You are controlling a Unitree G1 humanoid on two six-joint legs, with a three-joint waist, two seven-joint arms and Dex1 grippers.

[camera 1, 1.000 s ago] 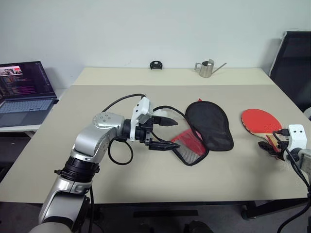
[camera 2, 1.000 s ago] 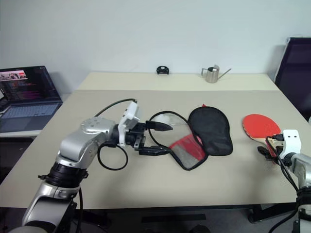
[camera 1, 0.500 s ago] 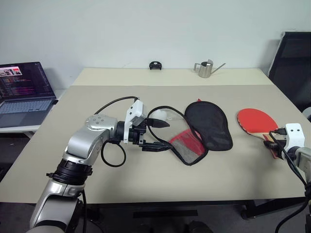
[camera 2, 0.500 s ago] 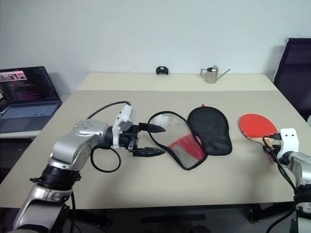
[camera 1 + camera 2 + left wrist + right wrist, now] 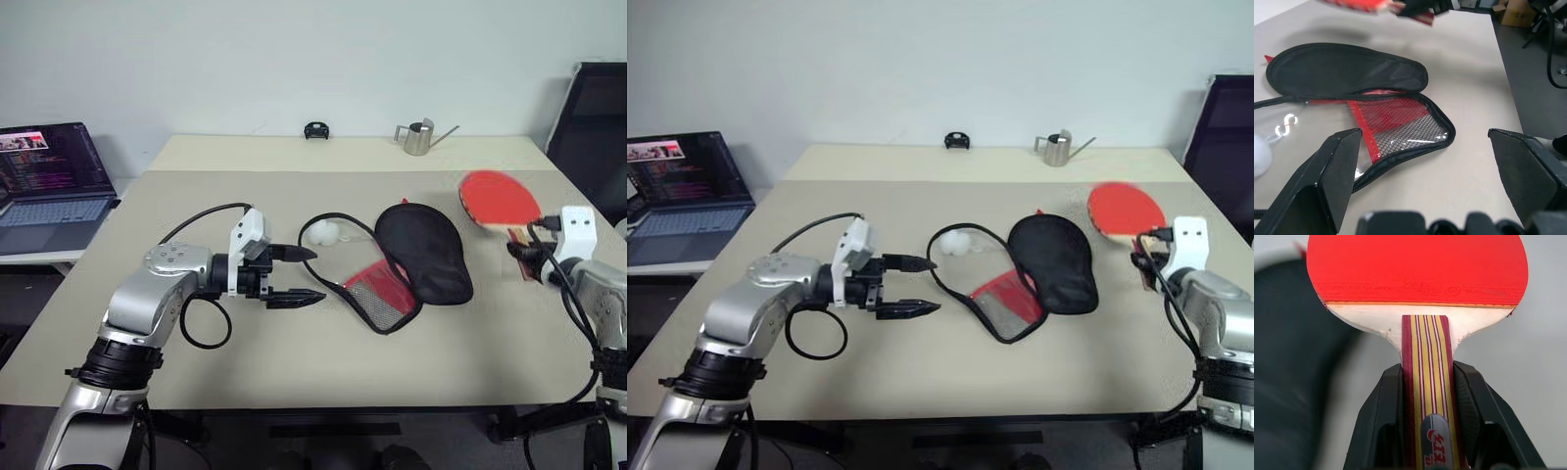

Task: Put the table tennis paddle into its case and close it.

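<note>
The table tennis paddle (image 5: pixel 500 199), red-faced with a striped wooden handle, hangs above the table's right side. My right gripper (image 5: pixel 1427 374) is shut on its handle (image 5: pixel 1426 357), and its red face (image 5: pixel 1415 267) points away from the wrist. The case (image 5: pixel 423 250) lies unzipped at the table's middle, its black half flipped open to the right and its red mesh half (image 5: pixel 1400 122) flat beside it. Left of the case, my left gripper (image 5: pixel 315 273) is open with nothing between its fingers, and it points at the mesh half.
A white ball-like thing (image 5: pixel 325 232) lies by the case's zipper rim. An open laptop (image 5: pixel 49 176) stands on a side table at the far left. A metal watering can (image 5: pixel 419 138) and a small black item (image 5: pixel 314 130) sit at the back edge. A black chair (image 5: pixel 593 117) stands at the right.
My right gripper shut on the paddle's handle, then lifted it off the table and carried it left toward the case. My left gripper drew back leftward from the case, still open.
</note>
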